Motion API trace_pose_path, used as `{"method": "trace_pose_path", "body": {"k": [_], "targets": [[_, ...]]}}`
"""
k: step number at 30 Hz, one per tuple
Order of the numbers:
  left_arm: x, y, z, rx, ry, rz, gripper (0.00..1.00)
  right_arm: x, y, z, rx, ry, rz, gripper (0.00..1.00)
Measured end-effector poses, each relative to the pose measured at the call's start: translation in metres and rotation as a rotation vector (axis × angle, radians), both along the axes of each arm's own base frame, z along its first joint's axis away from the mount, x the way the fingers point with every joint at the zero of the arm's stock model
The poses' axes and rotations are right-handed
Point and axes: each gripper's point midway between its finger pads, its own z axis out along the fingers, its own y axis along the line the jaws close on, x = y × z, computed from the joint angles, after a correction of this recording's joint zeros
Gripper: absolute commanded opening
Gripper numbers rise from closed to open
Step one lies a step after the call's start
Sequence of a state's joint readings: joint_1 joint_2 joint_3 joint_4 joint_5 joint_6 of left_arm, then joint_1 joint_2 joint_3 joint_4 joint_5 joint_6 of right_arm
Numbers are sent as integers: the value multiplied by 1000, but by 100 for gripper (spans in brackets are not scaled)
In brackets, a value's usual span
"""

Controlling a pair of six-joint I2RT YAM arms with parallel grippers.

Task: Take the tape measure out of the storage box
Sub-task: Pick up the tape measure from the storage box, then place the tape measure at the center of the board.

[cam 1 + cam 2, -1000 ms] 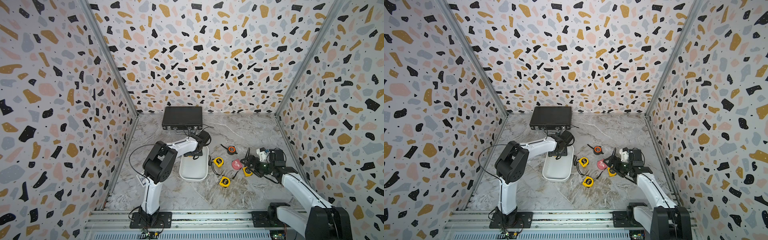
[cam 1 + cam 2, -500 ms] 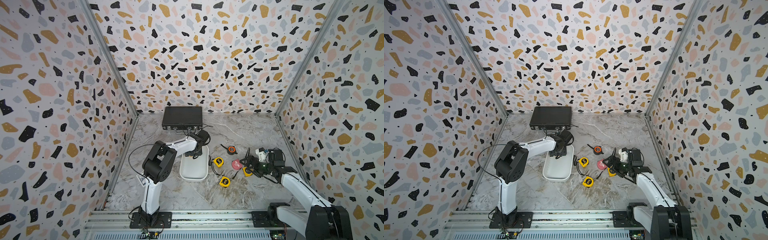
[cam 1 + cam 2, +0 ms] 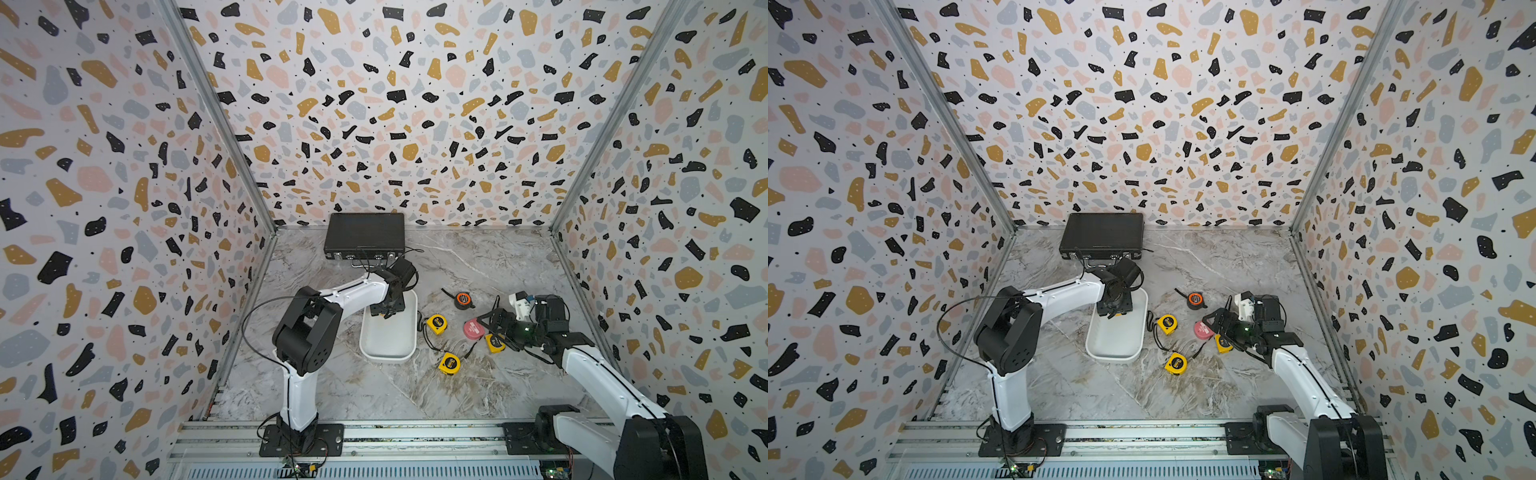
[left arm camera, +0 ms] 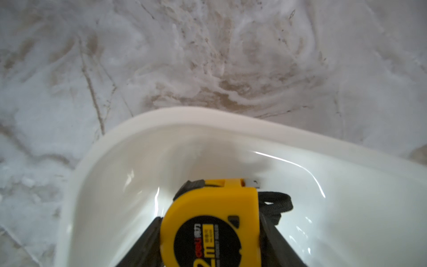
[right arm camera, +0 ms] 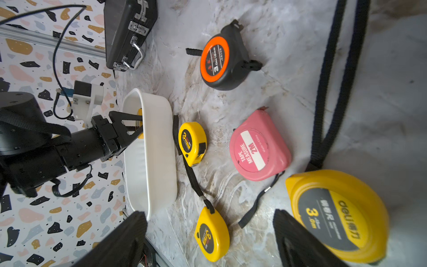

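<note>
So we've got the white storage box [image 3: 388, 345] sitting on the marble table [image 3: 478, 390], and the only thing in it is one yellow tape measure [image 4: 211, 222], down at the end nearest the black briefcase [image 3: 364, 233]. In the left wrist view the left gripper [image 4: 210, 240] has its jaws clamped on both sides of that tape measure, with its black strap [image 4: 275, 205] bunched up beside it. It's inside the box walls, but we can't tell if it's resting on the bottom or lifted a bit. The rest of the tub looks bare in both top views.

Outside the box, on the table, we count five more: a yellow one [image 5: 192, 143] just beside the box wall, another yellow one [image 5: 212, 233] near the box's other end, a pink one [image 5: 258, 145], an orange and black one [image 5: 223, 62], and a bigger yellow one [image 5: 337, 215] right by the right gripper [image 5: 208, 240]. That gripper's jaws are spread wide and holding nothing. The briefcase is closed.
</note>
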State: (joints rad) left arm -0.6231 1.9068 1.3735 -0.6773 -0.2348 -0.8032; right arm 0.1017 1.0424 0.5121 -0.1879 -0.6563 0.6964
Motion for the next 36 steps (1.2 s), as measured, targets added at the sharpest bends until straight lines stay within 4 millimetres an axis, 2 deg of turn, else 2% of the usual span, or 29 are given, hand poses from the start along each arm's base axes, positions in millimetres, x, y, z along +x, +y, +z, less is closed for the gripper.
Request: {"method": "trace_pose_path", "body": {"k": [6, 12, 17, 23, 29, 36], "targets": [[-11, -11, 54, -96, -87, 10, 0, -2, 24, 10, 3, -55, 62, 91], [-27, -21, 88, -184, -121, 30, 0, -7, 56, 21, -9, -146, 140, 91], [-38, -38, 97, -267, -107, 53, 0, -11, 84, 37, -9, -256, 195, 91], [-52, -69, 101, -389, -63, 68, 0, -13, 110, 54, 7, -386, 227, 91], [-62, -96, 108, -488, -38, 70, 0, -10, 123, 49, -1, -443, 233, 91], [-66, -112, 116, -559, -33, 79, 0, -6, 128, 49, 15, -501, 218, 91]]}}
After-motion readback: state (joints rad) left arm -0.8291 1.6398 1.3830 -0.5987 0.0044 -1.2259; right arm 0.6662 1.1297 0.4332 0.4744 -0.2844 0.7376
